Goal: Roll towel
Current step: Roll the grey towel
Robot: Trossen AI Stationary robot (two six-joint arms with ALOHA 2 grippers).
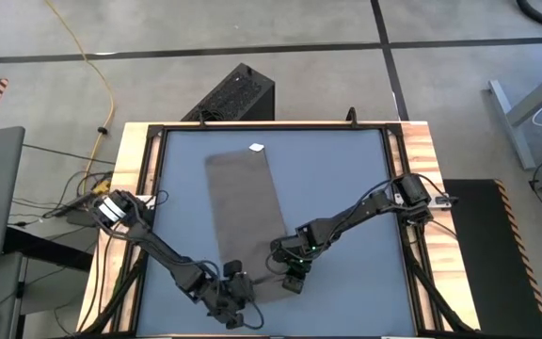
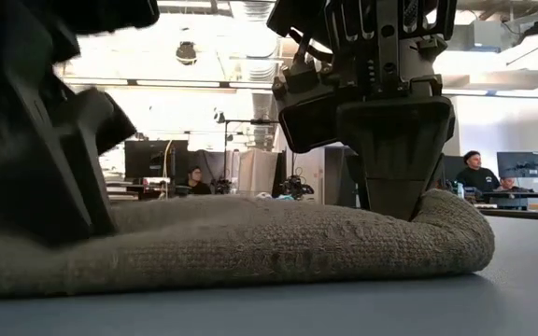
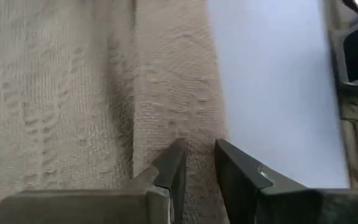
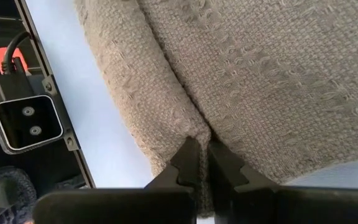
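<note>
The taupe towel lies as a long strip on the blue table, its white tag at the far end. Its near end is turned over into a thick fold that rests on the table. My left gripper stands at the fold's left end and is part open. My right gripper stands at the fold's right end and is shut on it. Both also show in the low view, the left gripper on the picture's left and the right gripper on its right. My left gripper is at the folded strip at the towel's near end with its two fingers apart, toward the left side. The fingers come from above, pointing down. The fold lies on the table, slack. My right gripper pinches the cloth where the folded strip meets the flat towel, near the towel's right edge. The fingers point down from above into the fold's top. The fold stays on the table, its right end bulging round.
A raised black frame rims the table. Bare blue table lies on both sides of the towel. The low camera sits at the near edge. A black box stands beyond the far edge. People sit in the room behind.
</note>
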